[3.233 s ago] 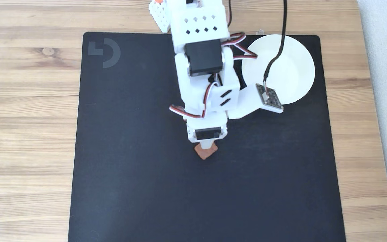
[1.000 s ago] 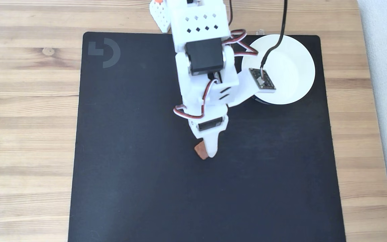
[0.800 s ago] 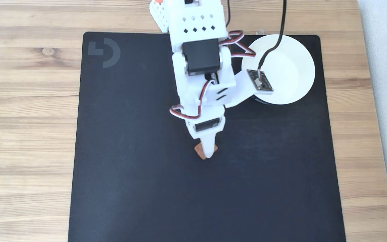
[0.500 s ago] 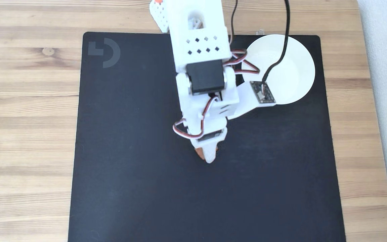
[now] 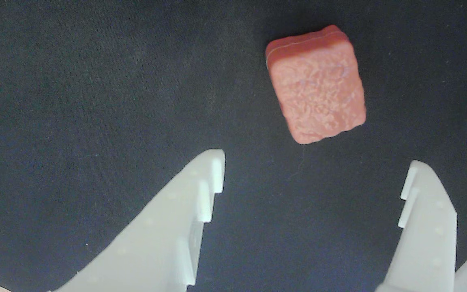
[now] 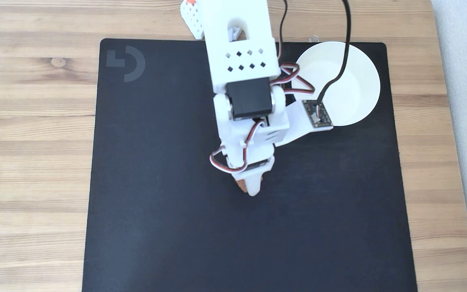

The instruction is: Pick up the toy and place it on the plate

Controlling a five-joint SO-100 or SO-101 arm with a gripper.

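In the wrist view the toy [image 5: 316, 85], a reddish-brown rounded square with a rough top, lies flat on the black mat. It sits just beyond my gripper [image 5: 315, 162], in line with the gap. The two white fingers stand wide apart with nothing between them, so the gripper is open. In the fixed view the gripper [image 6: 252, 191] points down at the mat's middle and covers most of the toy [image 6: 240, 185], leaving a thin brown edge at its left. The white plate [image 6: 359, 89] rests at the mat's upper right corner, partly crossed by the arm's cable.
A black mat [image 6: 156, 211] with a grey logo [image 6: 126, 63] covers the wooden table [image 6: 35, 142]. The wrist camera board [image 6: 318, 117] juts out over the plate's lower left rim. A pale wall runs down the right edge.
The arm has turned its gripper in place over the toy, hiding more of it. The toy has stayed on the mat.
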